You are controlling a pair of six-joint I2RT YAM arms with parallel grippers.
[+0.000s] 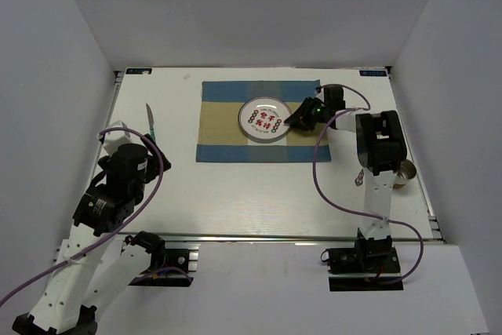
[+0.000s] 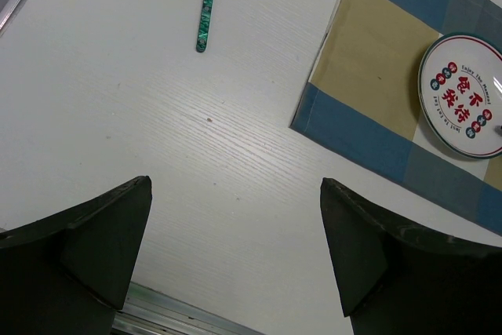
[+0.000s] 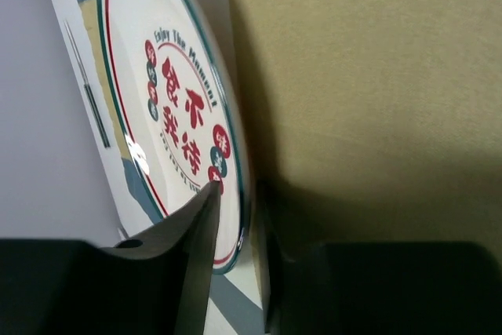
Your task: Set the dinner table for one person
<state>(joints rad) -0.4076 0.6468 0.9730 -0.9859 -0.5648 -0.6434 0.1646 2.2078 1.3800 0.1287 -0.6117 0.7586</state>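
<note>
The white dinner table (image 1: 251,194) carries a blue-and-tan checked placemat (image 1: 227,147). A round white plate (image 1: 263,119) with red characters lies on the placemat. My right gripper (image 1: 299,118) is opening slightly at the plate's right rim. In the right wrist view the gripper (image 3: 239,217) has one finger over the plate (image 3: 169,100) face and one outside the rim. My left gripper (image 1: 147,149) hovers open and empty over the table's left side; it also shows in the left wrist view (image 2: 235,249). A green-handled knife (image 1: 149,121) lies on the table just beyond it.
A round metal cup (image 1: 406,172) stands behind the right arm near the table's right edge. A silver rail (image 1: 298,235) runs along the near edge. White walls enclose the table. The left wrist view shows the knife (image 2: 206,13), placemat (image 2: 376,76) and plate (image 2: 463,92).
</note>
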